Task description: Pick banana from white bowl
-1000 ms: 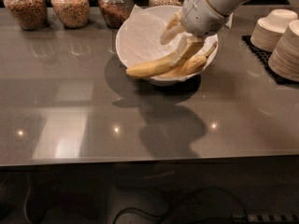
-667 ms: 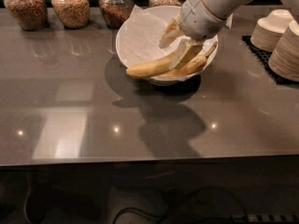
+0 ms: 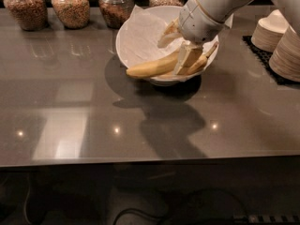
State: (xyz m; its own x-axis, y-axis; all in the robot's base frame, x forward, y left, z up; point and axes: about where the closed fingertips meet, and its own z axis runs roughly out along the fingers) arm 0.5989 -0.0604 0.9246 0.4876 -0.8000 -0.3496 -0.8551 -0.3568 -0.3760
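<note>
The white bowl (image 3: 140, 41), lined with crinkled white paper, stands at the back middle of the grey counter. The bright-yellow banana (image 3: 149, 69) lies across its front rim, its tip sticking out to the left. A thinner, duller banana (image 3: 202, 61) with a long stem lies beside it on the right. My gripper (image 3: 178, 47) reaches down into the bowl from the upper right. It is open. One finger (image 3: 187, 58) rests against the bananas and the other (image 3: 167, 35) is over the paper liner. The right end of the yellow banana is hidden behind the lower finger.
Several glass jars (image 3: 70, 6) of grains stand in a row along the back edge. Stacks of small cream bowls (image 3: 281, 43) sit on a black mat at the right. The counter's front edge (image 3: 140, 161) runs across the lower part of the view.
</note>
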